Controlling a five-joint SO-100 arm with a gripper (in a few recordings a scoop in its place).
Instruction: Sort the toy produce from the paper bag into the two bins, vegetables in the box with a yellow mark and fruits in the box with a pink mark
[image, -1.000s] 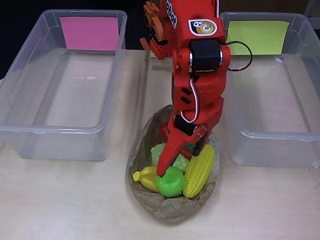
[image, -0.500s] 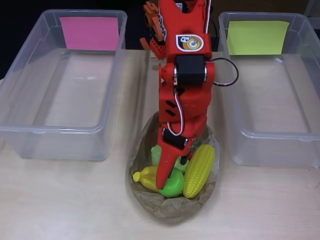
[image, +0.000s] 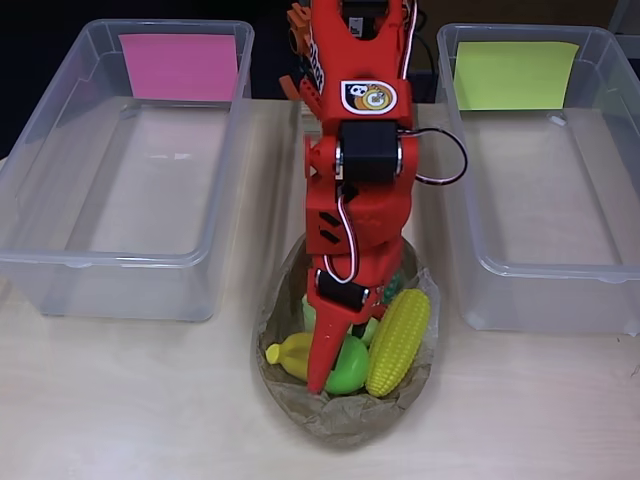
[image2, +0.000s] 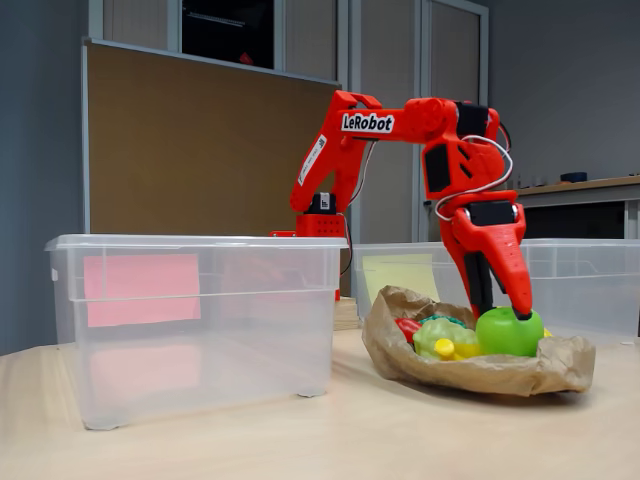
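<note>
Two bins, both bare inside so far: the pink-marked bin (image: 125, 170) sits toward the desk's left edge in the overhead view and the yellow-marked bin (image: 545, 170) toward the right edge, with the paper bag (image: 345, 415) between them near the front edge. The gripper (image: 322, 375) is down in the bag, right on the green apple (image: 350, 368). In the fixed view one finger reaches down the back of the apple (image2: 508, 332) and another, in the overhead view, down its left side, so the jaws look spread around it, but honestly I can't tell if they're actually squeezing. The apple lies among the other pieces in the bag, straight under the fingertips. The corn cob (image: 398, 343) touches it on the right, long axis running front to back, and a yellow piece (image: 290, 355) sits on its left. I'd guess the lift swings left to pink.
</note>
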